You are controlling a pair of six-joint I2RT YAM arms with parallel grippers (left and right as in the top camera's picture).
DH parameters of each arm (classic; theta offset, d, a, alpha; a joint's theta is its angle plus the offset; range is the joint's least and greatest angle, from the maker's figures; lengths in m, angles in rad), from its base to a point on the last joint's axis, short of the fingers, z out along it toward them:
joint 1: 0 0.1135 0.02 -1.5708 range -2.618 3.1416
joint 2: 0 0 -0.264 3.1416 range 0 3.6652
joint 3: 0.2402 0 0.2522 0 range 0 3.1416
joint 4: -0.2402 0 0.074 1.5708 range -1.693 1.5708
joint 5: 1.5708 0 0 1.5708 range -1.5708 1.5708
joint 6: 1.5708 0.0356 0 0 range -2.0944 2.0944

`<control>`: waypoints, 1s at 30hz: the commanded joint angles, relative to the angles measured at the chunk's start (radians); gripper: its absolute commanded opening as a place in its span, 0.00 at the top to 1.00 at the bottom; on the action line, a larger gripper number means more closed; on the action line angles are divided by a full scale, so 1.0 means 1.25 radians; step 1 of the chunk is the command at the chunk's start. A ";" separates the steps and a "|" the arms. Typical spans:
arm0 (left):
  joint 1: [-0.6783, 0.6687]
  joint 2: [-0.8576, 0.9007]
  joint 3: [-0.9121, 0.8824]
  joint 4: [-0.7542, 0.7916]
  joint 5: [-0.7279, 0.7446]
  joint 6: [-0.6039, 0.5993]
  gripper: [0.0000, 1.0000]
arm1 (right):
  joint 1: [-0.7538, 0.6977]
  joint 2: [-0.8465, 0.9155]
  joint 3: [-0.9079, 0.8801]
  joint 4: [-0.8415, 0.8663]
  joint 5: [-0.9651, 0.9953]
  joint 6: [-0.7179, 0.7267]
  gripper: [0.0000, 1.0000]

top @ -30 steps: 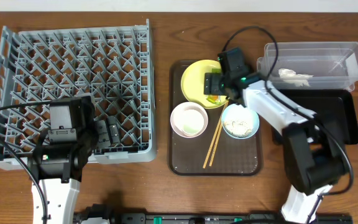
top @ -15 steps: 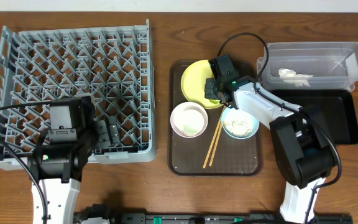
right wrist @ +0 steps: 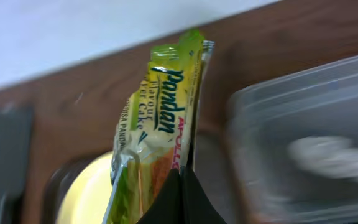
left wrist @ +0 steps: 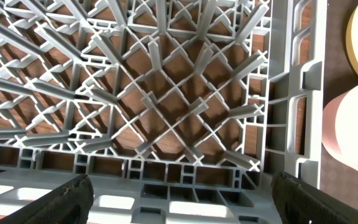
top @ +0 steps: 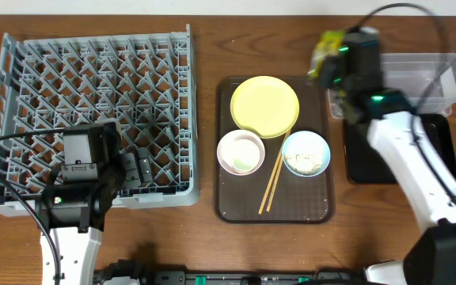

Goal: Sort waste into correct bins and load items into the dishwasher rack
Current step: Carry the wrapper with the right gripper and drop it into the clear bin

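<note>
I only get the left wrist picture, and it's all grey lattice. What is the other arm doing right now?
Observer: The right gripper is shut on a green snack wrapper.
Visitor: Where is it holding that?
Observer: Between the yellow plate and the clear tub, close to the tub's left end.
Visitor: Is anything in the tub?
Observer: A blurred white lump lies inside; I cannot tell what it is.
</note>
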 commanded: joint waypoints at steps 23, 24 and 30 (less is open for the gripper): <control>-0.002 0.000 0.017 0.001 -0.001 -0.005 0.07 | -0.161 -0.008 -0.001 -0.165 -0.269 -0.163 0.49; -0.002 0.000 0.017 0.001 -0.001 -0.005 0.07 | -0.149 -0.018 -0.001 -0.194 -0.302 -0.183 0.48; -0.002 0.000 0.017 0.002 -0.001 -0.005 0.07 | -0.037 -0.029 -0.005 -0.394 -0.351 -0.263 0.48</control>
